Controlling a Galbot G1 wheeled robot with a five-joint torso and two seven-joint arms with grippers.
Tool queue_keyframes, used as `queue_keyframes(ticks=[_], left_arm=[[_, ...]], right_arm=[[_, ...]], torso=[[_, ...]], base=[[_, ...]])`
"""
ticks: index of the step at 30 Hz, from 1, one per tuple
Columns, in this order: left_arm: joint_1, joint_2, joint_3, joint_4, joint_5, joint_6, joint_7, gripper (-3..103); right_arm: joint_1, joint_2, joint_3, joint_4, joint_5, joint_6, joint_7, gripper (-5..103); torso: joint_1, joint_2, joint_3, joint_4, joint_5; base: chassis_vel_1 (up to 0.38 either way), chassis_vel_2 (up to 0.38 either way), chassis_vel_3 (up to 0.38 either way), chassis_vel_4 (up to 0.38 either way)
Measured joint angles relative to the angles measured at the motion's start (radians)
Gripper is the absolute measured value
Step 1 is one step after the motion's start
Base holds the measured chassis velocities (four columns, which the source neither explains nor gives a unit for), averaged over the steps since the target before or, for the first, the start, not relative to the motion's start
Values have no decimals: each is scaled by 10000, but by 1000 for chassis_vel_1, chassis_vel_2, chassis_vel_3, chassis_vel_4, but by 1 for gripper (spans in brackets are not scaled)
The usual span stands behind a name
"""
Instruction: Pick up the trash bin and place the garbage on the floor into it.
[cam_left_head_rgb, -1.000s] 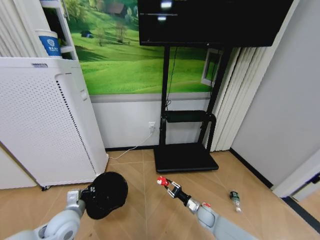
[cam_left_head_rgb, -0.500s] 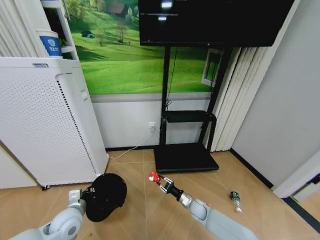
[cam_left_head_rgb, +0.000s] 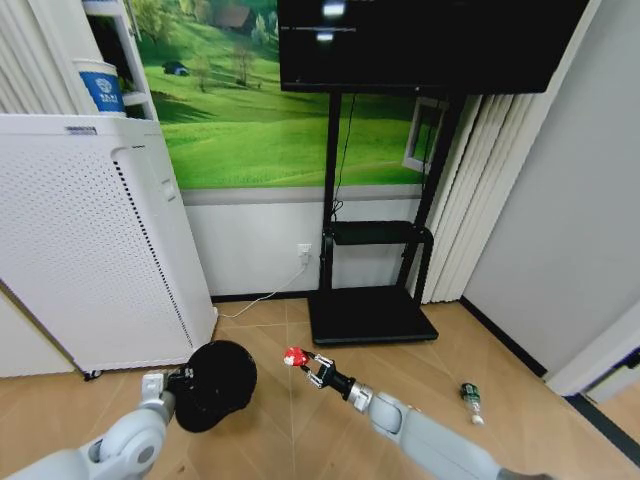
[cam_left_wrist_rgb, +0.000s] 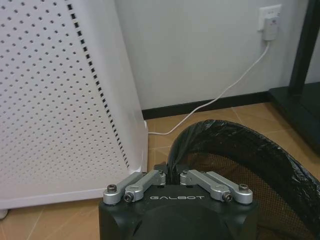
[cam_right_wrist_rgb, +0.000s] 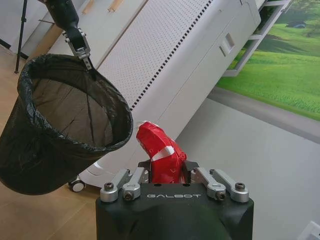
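Observation:
The black trash bin (cam_left_head_rgb: 215, 382) hangs tilted above the wood floor, lined with a black bag. My left gripper (cam_left_head_rgb: 172, 385) is shut on its rim; the left wrist view has the fingers (cam_left_wrist_rgb: 150, 179) pinching the bin's edge (cam_left_wrist_rgb: 235, 150). My right gripper (cam_left_head_rgb: 308, 366) is shut on a piece of garbage, a crumpled red-and-white wrapper (cam_left_head_rgb: 293, 356), just right of the bin's mouth. From the right wrist, the wrapper (cam_right_wrist_rgb: 160, 152) sticks up between the fingers, with the bin (cam_right_wrist_rgb: 60, 125) close beside it. A small clear bottle (cam_left_head_rgb: 470, 398) lies on the floor at right.
A large white perforated appliance (cam_left_head_rgb: 90, 240) stands at left, right behind the bin. A black TV stand base (cam_left_head_rgb: 370, 315) sits ahead by the wall, with a white power cord (cam_left_head_rgb: 265, 295) running to a socket. Bare wood floor lies between them.
My right gripper has carried the red wrapper leftwards, closer to the bin's mouth. The left gripper keeps its hold on the bin, which has barely shifted.

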Motion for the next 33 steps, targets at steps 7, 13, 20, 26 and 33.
queue_keyframes(ticks=[7,13,20,26,33], left_arm=[[-211,244,571,57,787,91,612,7],[-1531,381,2185,221,853,118,934,7],[-5270,-76,5386,779,312,121,995,7],[-7929,-879,7487,1153,-351,21,644,7],[-8074,-888,7961,922,-424,13,517,7]], right_arm=[[-93,138,-9,-91,-280,42,2,32],[-21,280,-162,10,-446,56,36,32],[120,429,-468,114,-607,52,148,32],[136,663,-551,59,-651,51,181,32],[175,932,-436,-564,-593,179,169,31]], torso=[[0,-1,1,1,0],[0,0,0,3,-1],[0,0,1,-1,1],[1,-1,1,-5,6],[1,-1,0,4,0]], base=[[0,0,0,0],[0,0,0,0],[0,0,0,0],[0,0,0,0],[0,0,0,0]])
